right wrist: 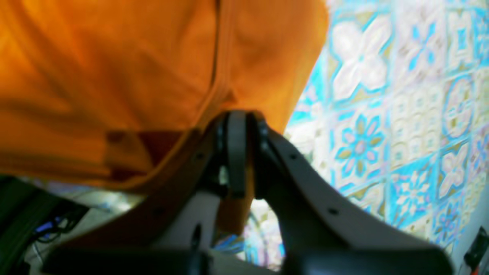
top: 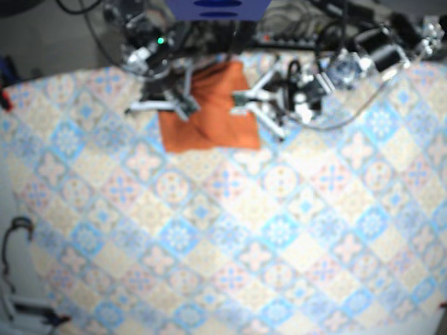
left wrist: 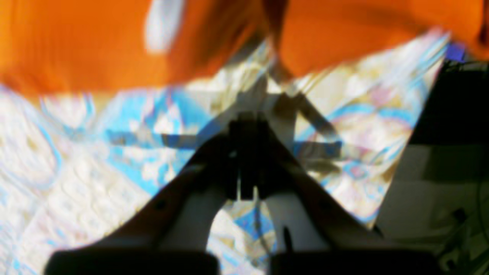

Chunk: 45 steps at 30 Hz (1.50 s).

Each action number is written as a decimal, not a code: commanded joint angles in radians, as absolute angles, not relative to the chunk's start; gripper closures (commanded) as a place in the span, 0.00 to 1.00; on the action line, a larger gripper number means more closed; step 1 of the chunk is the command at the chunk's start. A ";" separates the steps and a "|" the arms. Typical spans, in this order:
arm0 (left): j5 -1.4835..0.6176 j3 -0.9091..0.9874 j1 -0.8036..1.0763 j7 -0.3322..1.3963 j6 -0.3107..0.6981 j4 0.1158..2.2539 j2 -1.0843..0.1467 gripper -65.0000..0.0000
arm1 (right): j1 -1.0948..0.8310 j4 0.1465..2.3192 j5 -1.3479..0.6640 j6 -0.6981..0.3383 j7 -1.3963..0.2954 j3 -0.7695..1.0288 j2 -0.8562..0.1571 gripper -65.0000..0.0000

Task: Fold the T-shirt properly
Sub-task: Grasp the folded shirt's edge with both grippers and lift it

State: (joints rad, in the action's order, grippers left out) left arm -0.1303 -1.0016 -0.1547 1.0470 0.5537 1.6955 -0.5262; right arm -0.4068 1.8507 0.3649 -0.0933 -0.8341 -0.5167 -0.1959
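Right claw (right wrist: 238, 120) pinching T-shirt (right wrist: 114, 76), patterned tablecloth (right wrist: 386, 114)

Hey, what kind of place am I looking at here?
Probably a robotics lab or test bench: two robot arms reach over a tile-patterned tablecloth, an orange T-shirt lies between them, and loose cables run along the far edge.
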 commanded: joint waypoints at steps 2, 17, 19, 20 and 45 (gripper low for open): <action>-0.105 -1.026 -0.168 1.043 0.553 1.715 -0.530 1.00 | -0.410 1.840 0.375 -0.091 -0.829 -0.515 -0.196 0.97; -0.094 -1.066 -0.196 1.021 0.553 1.742 -0.527 1.00 | -0.395 1.788 0.374 -0.091 -0.829 -0.521 -0.193 0.97; -0.094 -1.066 -0.203 1.003 0.553 1.719 -0.507 1.00 | -0.395 1.788 0.374 -0.091 -0.829 -0.521 -0.193 0.97; -0.094 -1.066 -0.203 1.004 0.553 1.710 -0.503 1.00 | -0.395 1.788 0.374 -0.091 -0.829 -0.521 -0.193 0.97; -0.094 -1.339 -0.202 0.998 0.556 1.949 -0.516 1.00 | -0.367 1.748 0.374 -0.091 -0.829 -0.512 -0.193 0.97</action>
